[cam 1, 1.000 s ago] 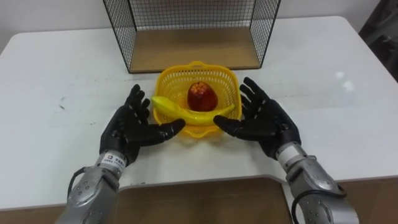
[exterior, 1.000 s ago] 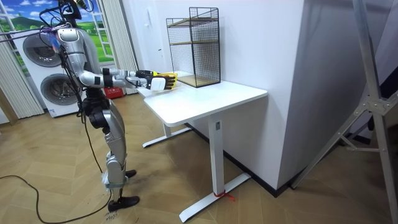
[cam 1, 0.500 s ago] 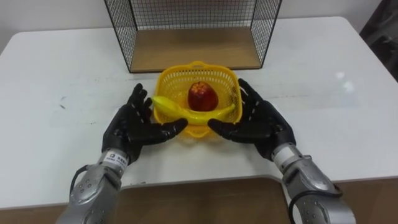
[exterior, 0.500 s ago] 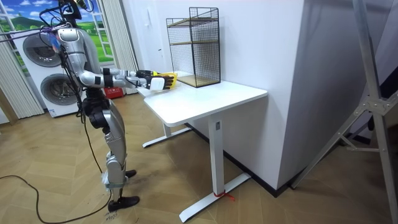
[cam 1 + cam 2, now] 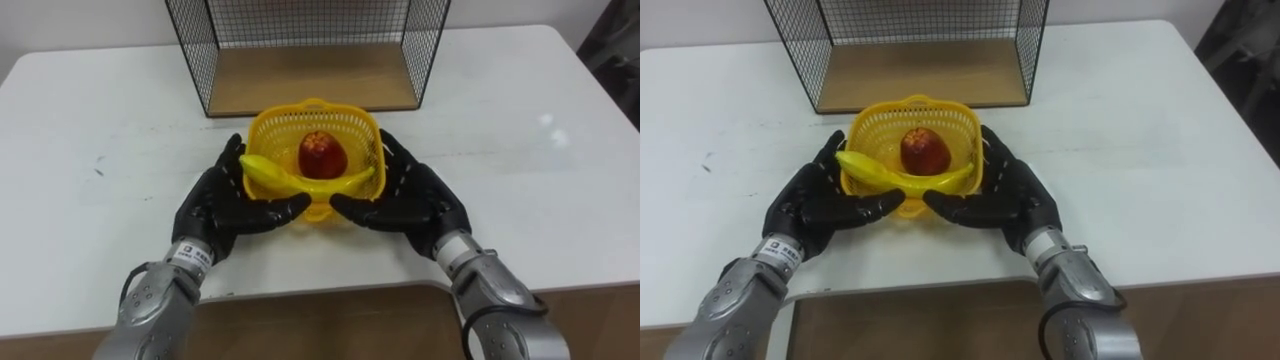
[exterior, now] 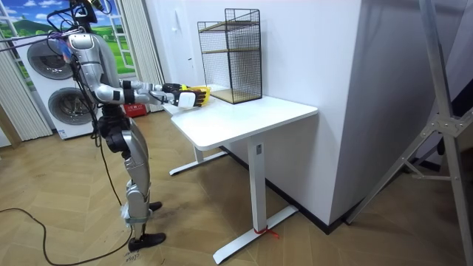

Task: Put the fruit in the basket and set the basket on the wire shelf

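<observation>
A yellow basket [image 5: 316, 105] holding an apple [image 5: 323, 155] and a banana [image 5: 290, 180] sits on the tabletop [image 5: 100, 200] just before the wire shelf [image 5: 310, 75] at the far edge, with the left robot hand [image 5: 225, 205] and right robot hand [image 5: 410, 200] pressed open-fingered against its sides; they should squeeze evenly and lift level.

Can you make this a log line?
yellow banana, red apple: in yellow plastic basket | left hand, right hand: open, at basket sides

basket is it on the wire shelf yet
No, the basket is outside the wire shelf, on its near side, between the left hand and the right hand.
</observation>
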Available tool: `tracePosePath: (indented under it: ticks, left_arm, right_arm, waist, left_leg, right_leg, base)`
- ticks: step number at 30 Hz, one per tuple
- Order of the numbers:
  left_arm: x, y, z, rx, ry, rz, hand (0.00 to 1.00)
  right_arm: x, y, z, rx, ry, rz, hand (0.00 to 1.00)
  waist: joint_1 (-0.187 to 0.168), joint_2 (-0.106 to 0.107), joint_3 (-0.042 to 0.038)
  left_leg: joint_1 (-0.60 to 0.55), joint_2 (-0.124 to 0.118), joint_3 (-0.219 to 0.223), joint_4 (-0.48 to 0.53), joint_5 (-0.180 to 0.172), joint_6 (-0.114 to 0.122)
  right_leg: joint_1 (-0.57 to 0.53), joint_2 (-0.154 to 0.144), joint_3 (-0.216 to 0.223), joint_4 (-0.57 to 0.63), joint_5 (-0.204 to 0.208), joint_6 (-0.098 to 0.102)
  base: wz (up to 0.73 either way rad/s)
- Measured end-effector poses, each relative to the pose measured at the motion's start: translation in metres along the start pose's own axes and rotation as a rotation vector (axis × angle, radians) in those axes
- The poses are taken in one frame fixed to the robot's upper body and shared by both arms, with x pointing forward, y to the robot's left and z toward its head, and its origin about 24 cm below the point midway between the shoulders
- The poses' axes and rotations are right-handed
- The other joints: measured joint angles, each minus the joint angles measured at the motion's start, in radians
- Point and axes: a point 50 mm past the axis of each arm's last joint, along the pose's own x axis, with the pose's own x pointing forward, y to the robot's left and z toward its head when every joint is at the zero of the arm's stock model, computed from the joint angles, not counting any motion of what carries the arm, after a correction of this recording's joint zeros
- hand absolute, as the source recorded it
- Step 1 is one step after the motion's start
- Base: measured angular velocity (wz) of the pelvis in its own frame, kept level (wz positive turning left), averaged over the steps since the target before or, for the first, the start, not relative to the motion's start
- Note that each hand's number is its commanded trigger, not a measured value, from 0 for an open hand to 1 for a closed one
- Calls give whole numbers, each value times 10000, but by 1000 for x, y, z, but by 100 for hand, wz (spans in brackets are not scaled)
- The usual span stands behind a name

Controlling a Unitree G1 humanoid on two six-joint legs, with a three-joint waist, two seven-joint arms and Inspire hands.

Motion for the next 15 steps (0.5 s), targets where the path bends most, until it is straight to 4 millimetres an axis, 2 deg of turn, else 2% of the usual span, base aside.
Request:
tracePosePath:
  ticks: [3, 15]
  left_arm:
    - [3, -4, 1, 278, 15, -171, 0]
    - [5, -11, 4, 631, -169, -373, 0]
  right_arm:
    - [1, 1, 2, -20, -47, -7, 0]
    - [4, 1, 8, -91, -244, 42, 0]
  waist:
    - [14, 32, 20]
    - [20, 17, 13]
  left_leg:
    - [-25, -2, 0, 0, 0, 0]
    - [-90, -7, 2, -8, 0, 0]
  right_leg:
    - [-29, 3, 16, 2, 2, 3]
    - [-118, 3, 35, 0, 2, 3]
  base:
    - [0]
    - [0]
